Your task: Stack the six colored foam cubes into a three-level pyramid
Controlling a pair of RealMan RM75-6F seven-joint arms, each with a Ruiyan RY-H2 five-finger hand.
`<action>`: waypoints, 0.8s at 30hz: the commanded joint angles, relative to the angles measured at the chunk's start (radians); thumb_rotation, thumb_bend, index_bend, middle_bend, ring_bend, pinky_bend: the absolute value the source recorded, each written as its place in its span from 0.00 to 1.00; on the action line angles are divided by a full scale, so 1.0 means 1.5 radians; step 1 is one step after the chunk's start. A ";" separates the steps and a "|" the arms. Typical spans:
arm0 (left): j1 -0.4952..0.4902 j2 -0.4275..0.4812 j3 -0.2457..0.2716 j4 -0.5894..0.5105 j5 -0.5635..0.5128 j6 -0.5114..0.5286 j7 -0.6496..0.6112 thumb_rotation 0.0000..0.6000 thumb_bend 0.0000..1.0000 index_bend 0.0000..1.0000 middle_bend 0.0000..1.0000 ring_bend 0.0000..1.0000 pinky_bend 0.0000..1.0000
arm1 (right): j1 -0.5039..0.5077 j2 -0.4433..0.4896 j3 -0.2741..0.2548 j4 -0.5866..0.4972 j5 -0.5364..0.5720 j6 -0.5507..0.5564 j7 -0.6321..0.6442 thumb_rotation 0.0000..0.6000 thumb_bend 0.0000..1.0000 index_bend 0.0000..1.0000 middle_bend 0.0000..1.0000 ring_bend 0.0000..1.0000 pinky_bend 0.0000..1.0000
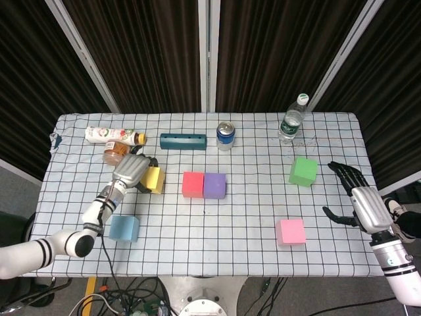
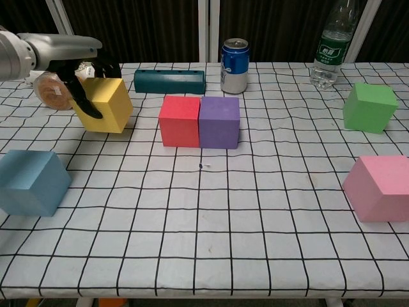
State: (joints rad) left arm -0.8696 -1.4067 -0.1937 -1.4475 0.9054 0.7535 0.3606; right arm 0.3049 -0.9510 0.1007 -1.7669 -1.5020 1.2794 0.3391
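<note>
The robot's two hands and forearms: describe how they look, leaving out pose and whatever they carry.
Both hands, the left hand and the right hand, have silver-grey metal backs with black fingers. Behind each comes a slim wrist with black-and-white banding, then a white forearm. In the chest view the left hand shows a smooth grey metallic shell.

Bare cloth separates the yellow cube (image 2: 105, 104) from the red cube (image 2: 179, 121).

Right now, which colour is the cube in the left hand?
Yellow cube, clearest in the chest view.
</note>
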 commanded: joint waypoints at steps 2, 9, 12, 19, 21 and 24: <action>-0.032 -0.019 0.006 0.007 -0.057 -0.022 0.032 1.00 0.00 0.39 0.43 0.33 0.07 | -0.003 0.000 -0.002 0.004 -0.002 0.002 0.007 1.00 0.22 0.00 0.06 0.00 0.00; -0.060 -0.020 0.028 -0.005 -0.125 -0.033 0.059 1.00 0.00 0.22 0.19 0.17 0.07 | -0.007 -0.001 -0.001 0.012 -0.007 0.009 0.027 1.00 0.22 0.00 0.06 0.00 0.00; -0.061 -0.014 0.033 -0.019 -0.130 -0.023 0.059 1.00 0.00 0.17 0.15 0.12 0.07 | -0.008 0.000 -0.001 0.012 -0.015 0.015 0.046 1.00 0.22 0.00 0.06 0.00 0.00; -0.050 0.007 0.053 -0.033 -0.085 -0.005 0.047 1.00 0.00 0.17 0.15 0.12 0.07 | -0.010 -0.001 -0.001 0.017 -0.024 0.023 0.055 1.00 0.22 0.00 0.06 0.00 0.00; -0.046 0.003 0.057 -0.023 -0.069 -0.002 0.038 1.00 0.00 0.19 0.16 0.12 0.07 | -0.009 -0.002 -0.001 0.017 -0.024 0.022 0.056 1.00 0.22 0.00 0.06 0.00 0.00; -0.041 -0.009 0.059 -0.003 -0.045 -0.005 0.017 1.00 0.00 0.24 0.18 0.12 0.06 | -0.008 -0.004 -0.001 0.017 -0.023 0.020 0.056 1.00 0.22 0.00 0.06 0.00 0.00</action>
State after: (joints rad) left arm -0.9368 -1.4112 -0.1092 -1.4668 0.8247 0.7476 0.4024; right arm 0.2931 -0.9566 0.0989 -1.7409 -1.5371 1.3094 0.4236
